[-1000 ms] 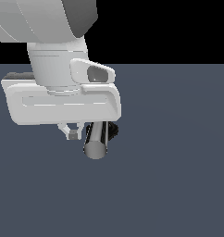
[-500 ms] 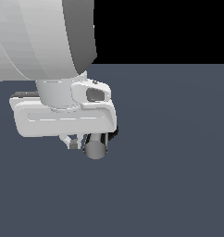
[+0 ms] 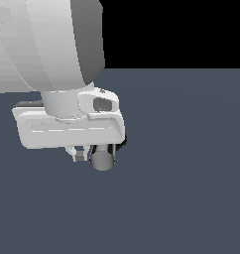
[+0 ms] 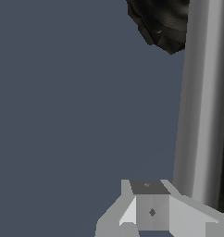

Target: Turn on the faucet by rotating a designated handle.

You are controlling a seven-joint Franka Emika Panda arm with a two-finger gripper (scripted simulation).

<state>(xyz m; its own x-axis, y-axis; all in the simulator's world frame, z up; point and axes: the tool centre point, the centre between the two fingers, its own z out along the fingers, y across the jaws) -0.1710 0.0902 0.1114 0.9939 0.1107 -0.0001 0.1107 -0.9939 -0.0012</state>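
End effector beside one handle.

Bulky white rounded arm link, grey shaded side, white blocky end effector housing, small pale fingers

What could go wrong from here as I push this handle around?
The handle sits beside one visible fingertip, not clearly between both, so the gripper may slip off its round surface. In the exterior view the gripper body hides most of the faucet, so contact is hard to confirm.
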